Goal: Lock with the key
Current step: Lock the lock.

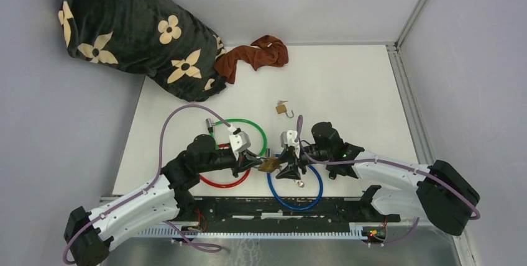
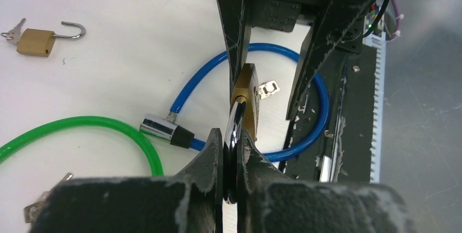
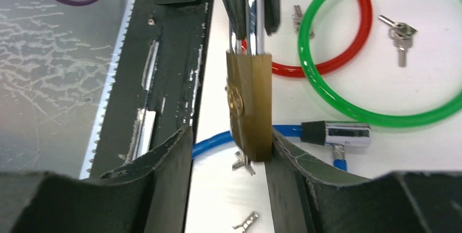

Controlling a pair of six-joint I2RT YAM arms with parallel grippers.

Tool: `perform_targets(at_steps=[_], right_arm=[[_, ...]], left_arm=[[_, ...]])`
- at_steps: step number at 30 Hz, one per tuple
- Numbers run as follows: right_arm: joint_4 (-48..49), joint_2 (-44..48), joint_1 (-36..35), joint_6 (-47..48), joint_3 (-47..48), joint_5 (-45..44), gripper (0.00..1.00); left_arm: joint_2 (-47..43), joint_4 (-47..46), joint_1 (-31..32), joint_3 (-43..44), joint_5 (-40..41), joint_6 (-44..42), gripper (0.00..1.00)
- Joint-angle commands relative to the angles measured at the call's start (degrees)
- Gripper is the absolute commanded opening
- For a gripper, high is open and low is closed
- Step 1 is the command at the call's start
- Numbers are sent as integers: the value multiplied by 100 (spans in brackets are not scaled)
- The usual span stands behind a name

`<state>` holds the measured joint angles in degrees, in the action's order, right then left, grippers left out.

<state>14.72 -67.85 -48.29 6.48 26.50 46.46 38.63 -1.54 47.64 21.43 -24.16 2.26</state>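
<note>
A brass padlock [image 1: 269, 165] hangs between the two arms above the table's near edge. My left gripper [image 2: 232, 135] is shut on its chrome shackle [image 2: 235, 127], and the brass body [image 2: 249, 89] points away from it. My right gripper [image 3: 230, 132] is open around the body [image 3: 250, 108]: the right finger [image 3: 289, 157] touches it and the left finger [image 3: 174, 146] stands well apart. A small silver key [image 3: 245, 162] shows blurred just under the padlock's bottom. I cannot tell whether it sits in the keyhole.
A blue cable lock [image 1: 295, 197], a green one [image 1: 248, 126] and a red one [image 1: 224, 182] lie under the arms. A small brass padlock [image 1: 284, 109] with an open shackle lies further back. Loose keys [image 3: 400, 29] lie beside the green cable. A patterned blanket [image 1: 124, 23] and a brown cloth [image 1: 255, 55] sit at the back.
</note>
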Motion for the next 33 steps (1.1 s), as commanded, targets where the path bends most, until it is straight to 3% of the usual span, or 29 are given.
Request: perform_targets(at_steps=[1, 12, 19, 21, 25, 29, 33], right_arm=[[273, 331, 318, 278, -247, 190, 54], [2517, 476, 437, -639, -1275, -250, 56], [3603, -511, 448, -951, -932, -295, 67], [3672, -810, 448, -842, -807, -193, 66], [3853, -1354, 444, -811, -529, 139, 53], [4043, -1877, 445, -851, -290, 180, 54], [4346, -2263, 445, -1015, -153, 346, 47]], left_arm=[[-221, 326, -203, 47, 399, -979, 2], [-474, 244, -512, 124, 62, -475, 2], [-471, 172, -566, 215, -131, -246, 2], [-471, 172, -579, 223, -124, -244, 2], [-477, 37, -597, 221, -146, -244, 2], [-464, -4, -604, 228, -146, -244, 2], [-454, -4, -606, 232, -142, -244, 2]])
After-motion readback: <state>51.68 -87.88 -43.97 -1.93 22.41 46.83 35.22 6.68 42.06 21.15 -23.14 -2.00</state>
